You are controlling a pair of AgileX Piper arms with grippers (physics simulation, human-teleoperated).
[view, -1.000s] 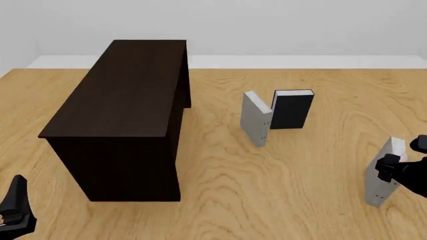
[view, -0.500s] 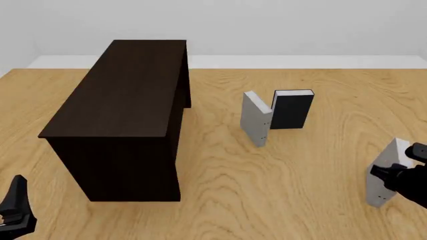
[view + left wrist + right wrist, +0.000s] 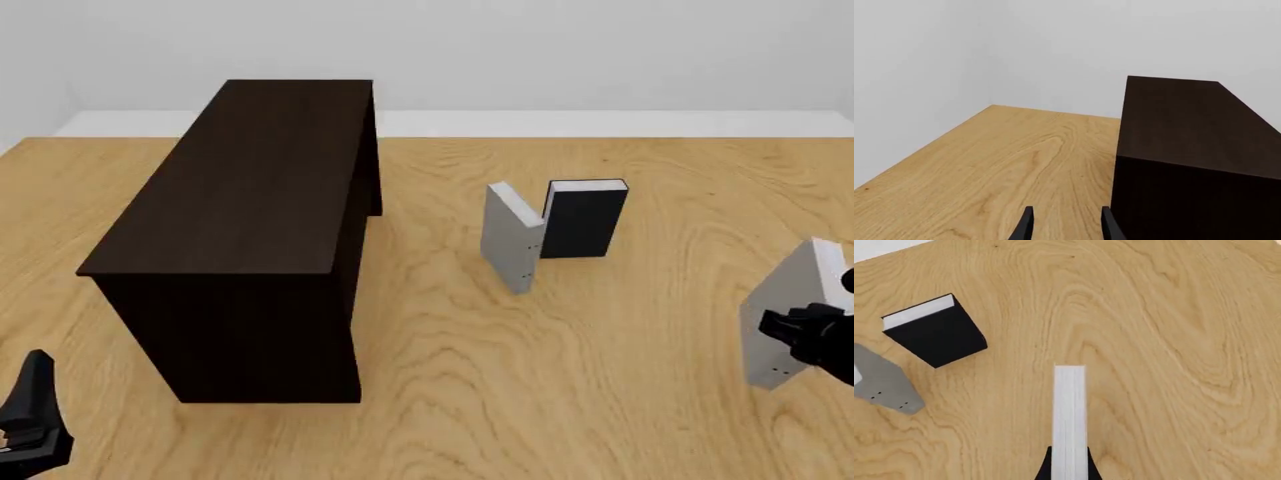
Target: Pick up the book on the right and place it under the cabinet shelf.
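Pale walls back a wood-grain worktop (image 3: 441, 400). On its left side stands the dark cabinet (image 3: 247, 230). Mid-worktop, a grey book (image 3: 511, 240) and a black book (image 3: 583, 218) stand close together. Far right, the book (image 3: 790, 315) tilts, pinched at its edge by the closed right claw (image 3: 811, 335). Near the front-left corner, the left claw (image 3: 1063, 227) gapes, holding nothing.

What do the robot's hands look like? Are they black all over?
Mostly, yes. The left gripper has two thin, flat black fingers that taper towards their tips. From the front it is a dark pointed shape with a small pale patch low down. The right gripper is a chunky black block with angular edges. No cables or markings can be seen.
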